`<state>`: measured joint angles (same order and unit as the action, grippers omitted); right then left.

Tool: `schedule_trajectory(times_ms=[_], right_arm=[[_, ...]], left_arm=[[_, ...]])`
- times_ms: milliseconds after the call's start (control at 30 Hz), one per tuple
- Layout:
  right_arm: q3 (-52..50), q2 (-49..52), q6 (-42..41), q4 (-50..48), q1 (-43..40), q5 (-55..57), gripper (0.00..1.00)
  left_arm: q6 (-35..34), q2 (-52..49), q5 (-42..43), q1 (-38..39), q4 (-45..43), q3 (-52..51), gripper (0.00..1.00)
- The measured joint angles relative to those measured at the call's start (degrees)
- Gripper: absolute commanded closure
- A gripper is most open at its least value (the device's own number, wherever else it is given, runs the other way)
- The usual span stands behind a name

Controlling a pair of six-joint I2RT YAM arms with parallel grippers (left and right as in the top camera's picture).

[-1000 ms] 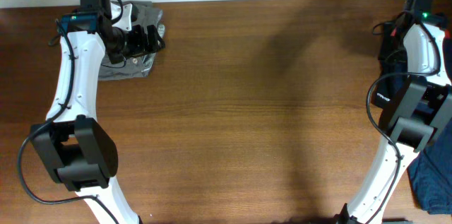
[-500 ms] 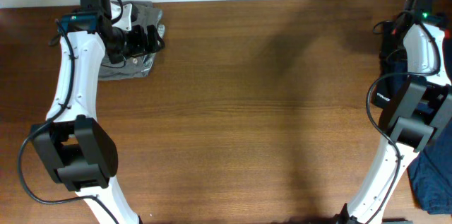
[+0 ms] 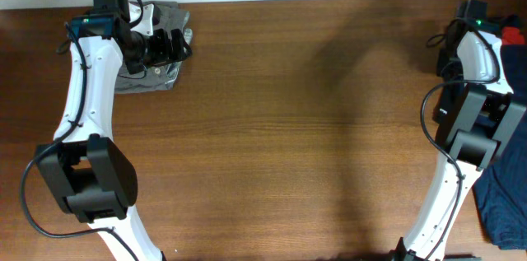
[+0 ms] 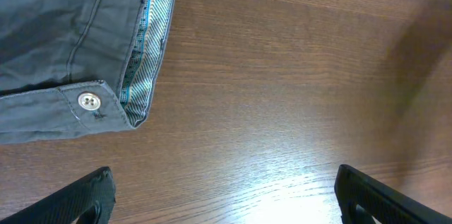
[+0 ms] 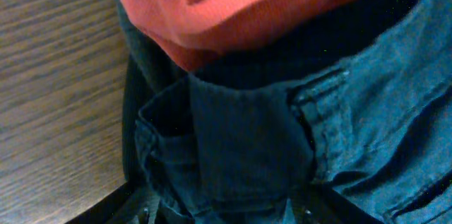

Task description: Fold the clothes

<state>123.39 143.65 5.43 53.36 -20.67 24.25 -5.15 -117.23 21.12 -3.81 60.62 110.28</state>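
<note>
The olive-grey trousers (image 4: 63, 33) lie in a small folded pile at the far left corner of the table (image 3: 313, 129). Their waistband is turned back, showing a teal-striped lining (image 4: 145, 47) and a small pale button (image 4: 88, 99). The left gripper (image 4: 226, 199) hangs over the table just beside them, jaws spread wide with nothing held. At the table's far right edge, a red top (image 5: 233, 5) lies crumpled on a dark navy denim garment (image 5: 247, 146) with stitched seams. The right gripper (image 5: 222, 210) sits over that denim, fingers partly apart; whether it grips the cloth cannot be told.
</note>
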Motion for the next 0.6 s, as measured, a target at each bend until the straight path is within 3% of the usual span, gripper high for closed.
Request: schedule_trajectory(times_ms=[133,267,400,600], right_arm=[[0.0,0.0,0.1,-0.3,0.2,1.2,0.67],[0.0,0.0,0.5,-0.3,0.2,1.4,0.73],[0.0,0.0,0.7,-0.1,0.2,1.8,0.96],[0.0,0.0,0.4,0.1,0.2,1.9,0.96]], left_arm=[[0.0,0.0,-0.1,0.0,0.0,0.0,0.01],[0.0,0.0,-0.8,0.0,0.0,0.0,0.01],[0.0,0.0,-1.3,0.0,0.0,0.0,0.01],[0.0,0.0,-1.7,0.0,0.0,0.0,0.01]])
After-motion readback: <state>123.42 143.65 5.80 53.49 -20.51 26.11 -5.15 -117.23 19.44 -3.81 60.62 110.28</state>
